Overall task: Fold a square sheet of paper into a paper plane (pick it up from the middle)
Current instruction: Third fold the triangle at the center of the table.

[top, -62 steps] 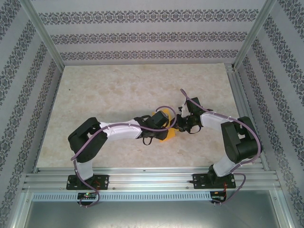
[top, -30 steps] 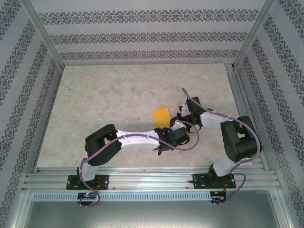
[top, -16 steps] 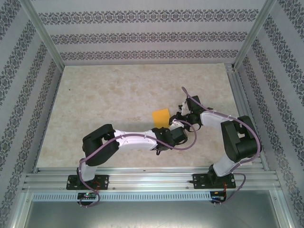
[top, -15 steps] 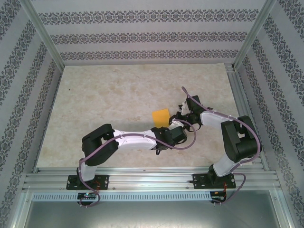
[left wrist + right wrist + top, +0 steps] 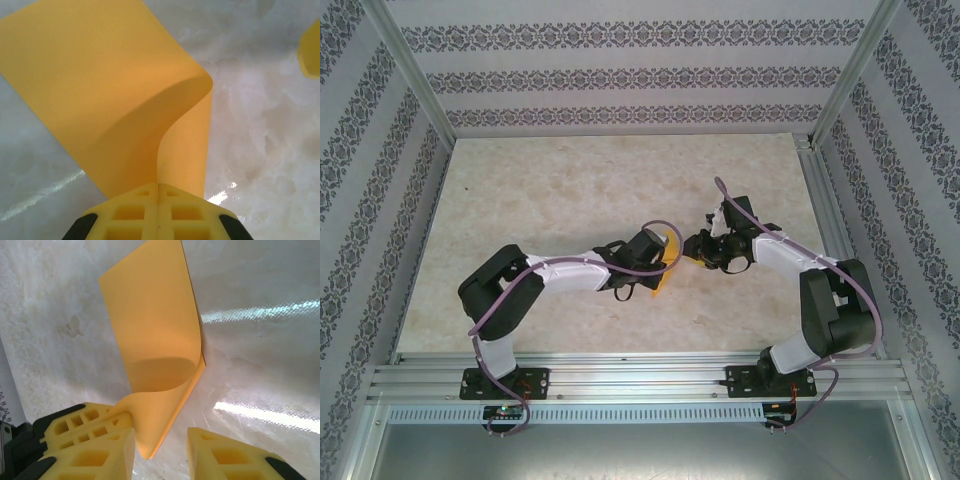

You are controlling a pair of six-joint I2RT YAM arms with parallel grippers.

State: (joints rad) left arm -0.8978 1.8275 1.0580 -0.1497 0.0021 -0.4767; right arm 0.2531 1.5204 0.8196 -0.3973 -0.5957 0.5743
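The square sheet of paper (image 5: 667, 268) is orange-yellow and lies mid-table between the two arms. My left gripper (image 5: 658, 262) is shut on its near edge (image 5: 158, 187). From that pinch the paper (image 5: 115, 85) rises and curls over. My right gripper (image 5: 698, 250) stands just right of the sheet with its jaws open (image 5: 160, 440). The paper's lower corner (image 5: 150, 450) hangs between its fingers, close to the left one, and the rest of the paper (image 5: 155, 325) stretches away over the table. The left gripper's fingers (image 5: 75, 425) show pinching the sheet beside it.
The pale marble-patterned tabletop (image 5: 550, 190) is bounded by an aluminium rail along the front (image 5: 640, 378) and another on the right (image 5: 817, 220). Patterned walls close off the back and sides. A yellow fingertip of the right gripper (image 5: 311, 50) shows at the upper right.
The left gripper swung from the sheet's near right onto the paper and shut on it, so the sheet now curls up. The right gripper's jaws widened and eased slightly right.
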